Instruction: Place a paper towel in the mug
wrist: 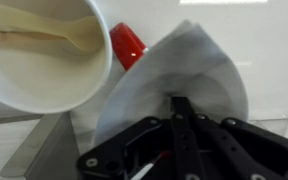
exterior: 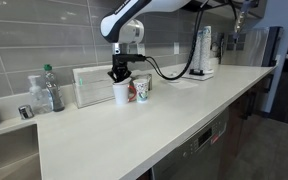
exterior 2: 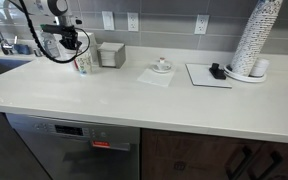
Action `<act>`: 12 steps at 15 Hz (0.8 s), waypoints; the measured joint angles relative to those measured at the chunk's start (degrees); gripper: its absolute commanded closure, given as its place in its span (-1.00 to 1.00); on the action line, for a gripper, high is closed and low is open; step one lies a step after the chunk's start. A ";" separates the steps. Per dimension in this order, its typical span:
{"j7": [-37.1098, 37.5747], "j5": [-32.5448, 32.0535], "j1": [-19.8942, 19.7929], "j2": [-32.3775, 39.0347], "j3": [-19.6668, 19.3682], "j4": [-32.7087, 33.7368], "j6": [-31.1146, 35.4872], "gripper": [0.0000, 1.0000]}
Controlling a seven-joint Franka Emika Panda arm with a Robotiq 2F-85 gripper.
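Note:
In the wrist view my gripper [wrist: 177, 101] is shut on the paper towel [wrist: 189, 70], a thin white sheet that fans out ahead of the fingertips. The mug [wrist: 127, 44] is under the sheet; only its red handle shows, behind a large white cup [wrist: 39, 55]. In both exterior views the gripper [exterior: 119, 73] [exterior 2: 64, 42] hangs just above the cluster of cups [exterior: 129, 92] [exterior 2: 82, 63] by the tiled wall. The paper towel and the mug are small there.
A white ribbed box [exterior: 92, 85] stands against the wall beside the cups, with a bottle [exterior: 50, 88] further along. A grey box [exterior 2: 111, 55], a white sheet with a small dish [exterior 2: 158, 73], a white tray with a small black object on it and a stack of cups [exterior 2: 256, 40] sit along the counter.

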 measured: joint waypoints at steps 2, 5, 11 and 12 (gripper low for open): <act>0.00 -0.18 0.23 -0.25 0.00 0.97 -0.47 1.00; 0.00 -0.75 0.58 -0.92 -0.03 2.53 -2.30 1.00; 0.15 -0.79 0.42 -3.45 -0.06 2.12 -3.10 1.00; 0.28 -0.71 0.16 -4.50 -0.07 1.18 -2.45 1.00</act>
